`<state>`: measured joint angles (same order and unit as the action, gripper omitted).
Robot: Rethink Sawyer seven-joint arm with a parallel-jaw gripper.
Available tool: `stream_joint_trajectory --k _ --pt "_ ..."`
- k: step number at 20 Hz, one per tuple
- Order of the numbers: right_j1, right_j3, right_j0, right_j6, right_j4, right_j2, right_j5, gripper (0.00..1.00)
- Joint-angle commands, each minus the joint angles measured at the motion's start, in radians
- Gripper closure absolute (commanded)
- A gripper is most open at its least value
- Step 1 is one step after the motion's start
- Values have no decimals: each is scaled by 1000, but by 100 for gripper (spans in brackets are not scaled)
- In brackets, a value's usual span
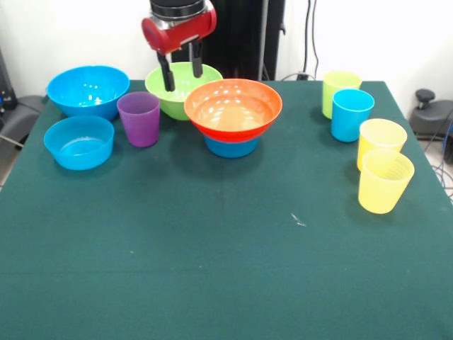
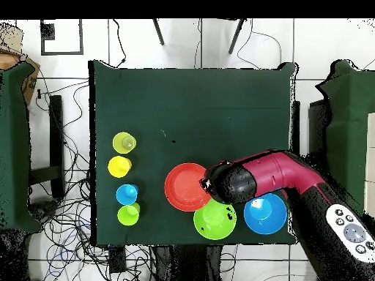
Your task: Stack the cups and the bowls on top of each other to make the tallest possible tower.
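My gripper [image 1: 182, 76] hangs open and empty over the lime green bowl [image 1: 177, 99], its fingertips [image 1: 169, 83] well above the rim. To the right, the wide orange bowl [image 1: 233, 108] sits on a small blue bowl [image 1: 232, 147]. The purple cup [image 1: 139, 118] stands upright on the cloth left of them, in front of the green bowl. A large blue bowl [image 1: 88, 90] and a smaller blue bowl [image 1: 78, 142] are at the left. In the overhead view the arm [image 2: 253, 175] covers the gripper, between the orange bowl [image 2: 186, 186] and the green bowl [image 2: 214, 219].
At the right stand a lime green cup [image 1: 340, 92], a blue cup [image 1: 352, 115] and two yellow cups [image 1: 381, 140] [image 1: 385, 181]. The green cloth table [image 1: 212, 269] stretches to the front. Cables and chair legs surround the table [image 2: 190, 102] in the overhead view.
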<state>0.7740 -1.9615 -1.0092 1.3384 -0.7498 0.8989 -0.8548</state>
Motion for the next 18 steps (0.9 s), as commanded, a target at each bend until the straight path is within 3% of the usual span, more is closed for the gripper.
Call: stream_joint_trajectory --k 1,8,18 --pt "-35 79 -37 -446 -63 45 -132 0" --pt "-109 160 -65 -542 -95 26 -169 0" --pt "-132 172 -90 -611 -120 5 -153 0"
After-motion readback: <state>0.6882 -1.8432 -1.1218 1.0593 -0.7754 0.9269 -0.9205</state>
